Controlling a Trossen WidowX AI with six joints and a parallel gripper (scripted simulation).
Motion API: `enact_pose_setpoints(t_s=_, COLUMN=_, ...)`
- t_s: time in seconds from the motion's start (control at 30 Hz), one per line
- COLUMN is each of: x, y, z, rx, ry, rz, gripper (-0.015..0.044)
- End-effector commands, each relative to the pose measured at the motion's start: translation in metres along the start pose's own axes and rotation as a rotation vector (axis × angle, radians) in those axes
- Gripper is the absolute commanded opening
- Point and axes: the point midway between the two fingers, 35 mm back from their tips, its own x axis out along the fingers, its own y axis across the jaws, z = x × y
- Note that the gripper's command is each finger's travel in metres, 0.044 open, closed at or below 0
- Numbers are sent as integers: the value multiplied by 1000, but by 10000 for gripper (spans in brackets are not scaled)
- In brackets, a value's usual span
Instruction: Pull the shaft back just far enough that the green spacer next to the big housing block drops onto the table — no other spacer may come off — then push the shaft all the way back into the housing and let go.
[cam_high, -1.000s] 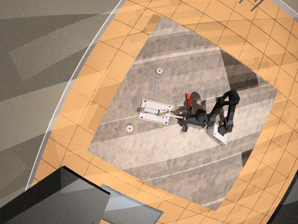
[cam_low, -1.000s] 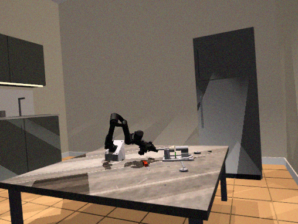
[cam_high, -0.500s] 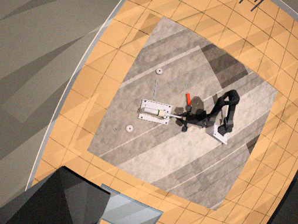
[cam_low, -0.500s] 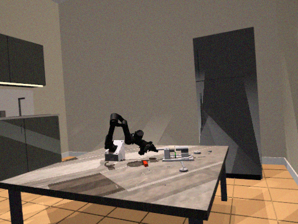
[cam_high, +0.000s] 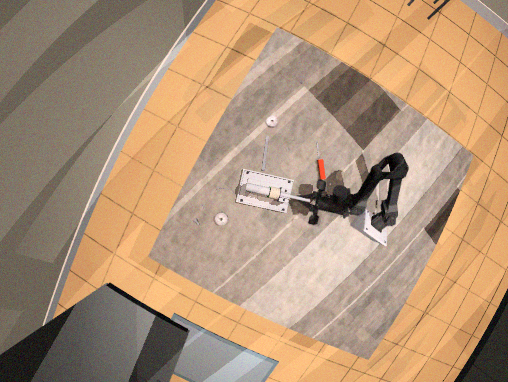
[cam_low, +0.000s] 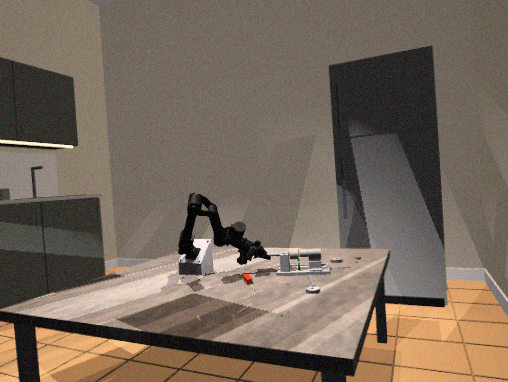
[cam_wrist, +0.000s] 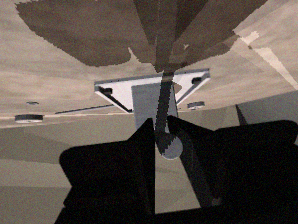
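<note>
My gripper (cam_high: 312, 200) (cam_low: 269, 257) (cam_wrist: 159, 121) is shut on the pale shaft (cam_high: 299, 199) (cam_low: 274, 255) (cam_wrist: 171, 148), near its free end. The shaft runs level into the fixture on its white base plate (cam_high: 241, 198) (cam_low: 325, 272) (cam_wrist: 142, 79). The big housing block (cam_high: 256, 188) (cam_low: 314, 255) stands at the fixture's far end. A cream spacer part (cam_high: 275, 193) (cam_low: 293, 252) sits around the shaft, between the blocks. A thin strip of the green spacer (cam_low: 299, 264) shows below shaft level beside the housing; its upper part is not clear, and I cannot tell whether the shaft bears it.
A red-handled tool (cam_high: 321, 169) (cam_low: 247, 279) lies beside the gripper. A grey rod (cam_high: 265, 153) lies beside the base plate. One pale disc (cam_high: 271, 121) (cam_low: 312, 289) lies beyond the rod, another (cam_high: 221, 219) (cam_low: 336, 260) on the plate's other side. A small grey part (cam_high: 196, 221) lies near that disc.
</note>
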Motion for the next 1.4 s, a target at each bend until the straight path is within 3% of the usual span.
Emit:
enact_pose_setpoints(t_s=0.0, x=2, y=0, z=-2, rx=4, ry=3, rz=2, gripper=0)
enact_pose_setpoints(t_s=1.37, x=14, y=1, z=-9, rx=4, ry=3, rz=2, gripper=0)
